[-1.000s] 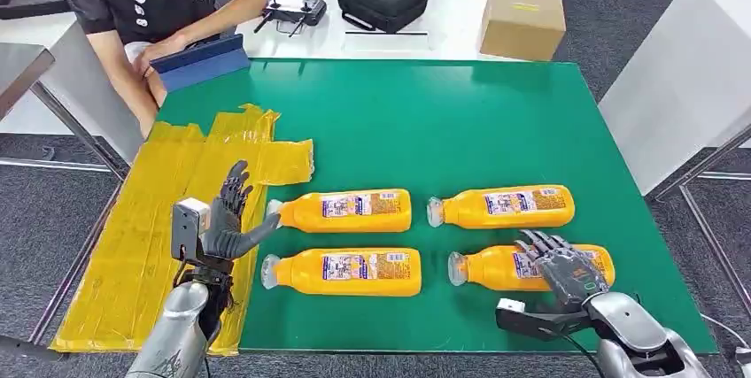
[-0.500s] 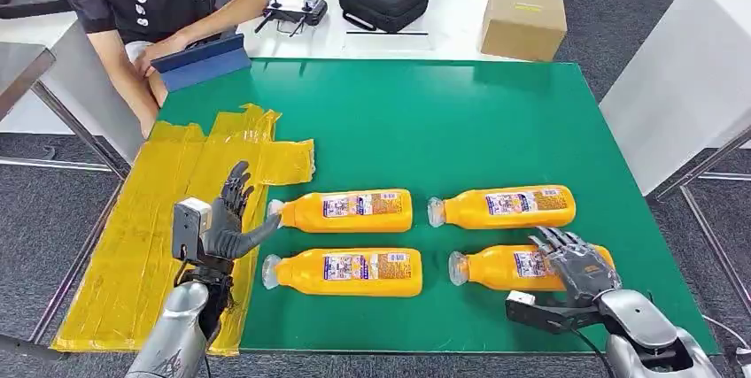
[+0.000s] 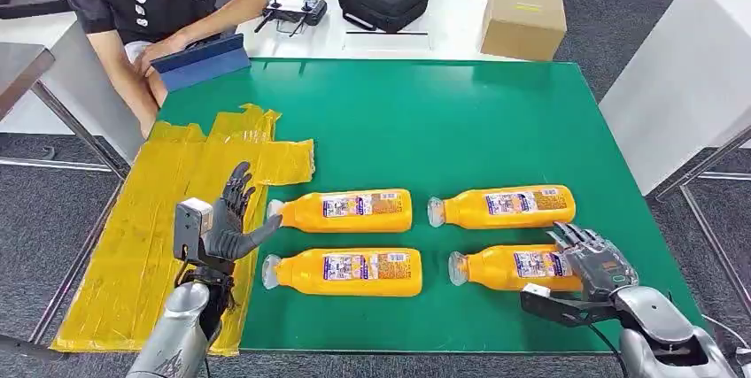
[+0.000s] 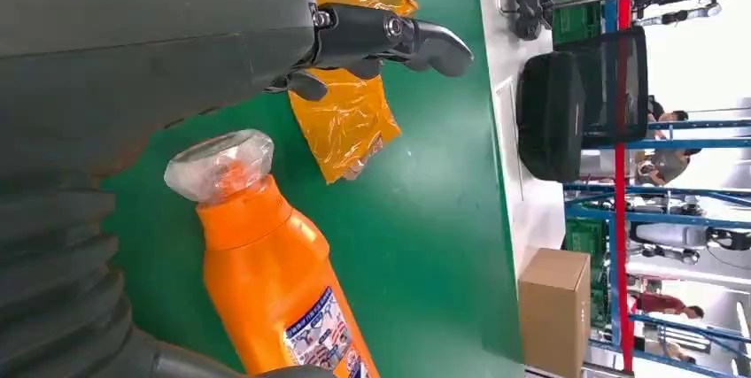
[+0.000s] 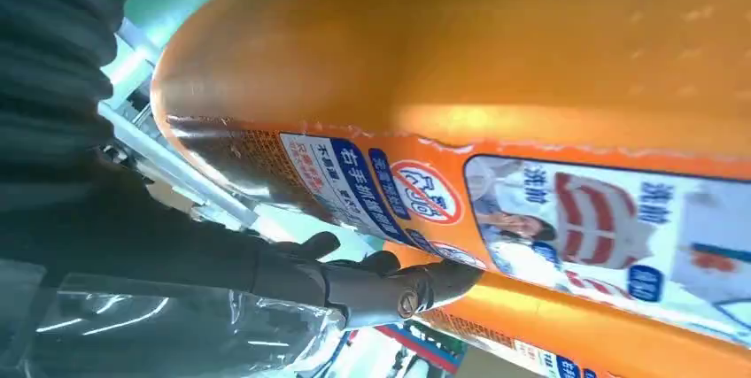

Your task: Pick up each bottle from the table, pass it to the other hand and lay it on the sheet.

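Your right hand's fingers drape over the base of the nearest orange bottle at 5 o'clock on the green tabletop; whether they grasp it yet, you cannot tell. A shallow hold on that smooth round body could let it roll. Your left hand waits, fingers spread, at 8 o'clock by the yellow sheet. Three more bottles lie flat beyond, labels up.
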You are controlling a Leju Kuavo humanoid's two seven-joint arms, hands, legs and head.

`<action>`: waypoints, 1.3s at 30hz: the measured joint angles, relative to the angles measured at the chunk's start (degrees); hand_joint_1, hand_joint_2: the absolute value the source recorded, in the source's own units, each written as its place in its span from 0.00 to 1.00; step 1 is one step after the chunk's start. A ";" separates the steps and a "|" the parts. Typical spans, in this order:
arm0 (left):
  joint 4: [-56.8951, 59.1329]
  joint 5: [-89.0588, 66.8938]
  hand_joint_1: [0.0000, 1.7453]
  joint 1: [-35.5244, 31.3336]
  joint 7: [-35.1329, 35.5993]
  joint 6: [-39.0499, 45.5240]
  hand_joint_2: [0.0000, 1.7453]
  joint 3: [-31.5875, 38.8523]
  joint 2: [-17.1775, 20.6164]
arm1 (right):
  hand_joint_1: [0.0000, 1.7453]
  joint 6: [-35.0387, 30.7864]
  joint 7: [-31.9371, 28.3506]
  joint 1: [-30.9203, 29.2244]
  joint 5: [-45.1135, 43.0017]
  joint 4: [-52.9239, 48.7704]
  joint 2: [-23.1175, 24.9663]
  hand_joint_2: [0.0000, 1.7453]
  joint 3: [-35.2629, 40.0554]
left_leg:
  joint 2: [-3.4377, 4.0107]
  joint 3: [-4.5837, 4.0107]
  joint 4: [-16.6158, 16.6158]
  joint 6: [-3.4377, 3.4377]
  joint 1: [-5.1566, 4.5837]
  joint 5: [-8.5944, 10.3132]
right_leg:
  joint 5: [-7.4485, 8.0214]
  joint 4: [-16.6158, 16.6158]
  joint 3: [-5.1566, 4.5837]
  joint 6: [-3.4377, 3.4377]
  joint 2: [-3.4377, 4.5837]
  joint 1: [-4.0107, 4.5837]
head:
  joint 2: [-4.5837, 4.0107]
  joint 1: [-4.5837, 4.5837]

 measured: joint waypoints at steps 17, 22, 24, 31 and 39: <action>0.20 -0.02 0.00 -0.23 0.35 -0.28 1.00 0.00 -0.09 | 1.00 1.07 0.26 -0.08 1.05 1.25 0.50 1.00 -0.31 | 0.03 0.06 0.00 0.00 0.01 0.00 | 0.00 0.00 0.03 0.00 0.01 0.00 | 0.00 0.00; 0.20 0.00 0.00 -0.24 0.39 -0.26 1.00 0.00 -0.11 | 1.00 1.88 -0.31 -0.22 0.87 1.00 0.46 1.00 -0.35 | 0.01 0.06 0.00 0.00 0.00 0.00 | 0.00 0.00 0.05 0.00 0.00 0.00 | 0.00 0.02; 0.20 0.00 0.00 -0.24 0.44 -0.28 1.00 0.00 -0.11 | 1.00 1.88 -0.74 -0.29 0.66 0.92 0.46 1.00 -0.37 | 0.01 0.06 0.00 0.00 0.00 0.00 | 0.00 0.00 0.06 0.00 0.00 0.00 | 0.00 0.00; 0.20 0.00 0.00 -0.22 0.48 -0.26 1.00 0.00 -0.11 | 1.00 1.90 -0.98 -0.31 0.33 0.76 0.48 1.00 -0.37 | 0.02 0.06 0.00 0.00 0.01 0.00 | 0.00 0.00 0.05 0.00 0.01 0.01 | 0.00 0.00; 0.20 -0.02 0.00 -0.20 0.52 0.22 1.00 0.04 -0.11 | 1.00 -0.33 -4.44 0.61 -3.72 -1.36 1.22 1.00 -0.39 | 0.00 0.03 0.00 0.00 0.01 0.00 | 0.00 0.00 0.04 0.00 -0.01 0.01 | 0.00 0.02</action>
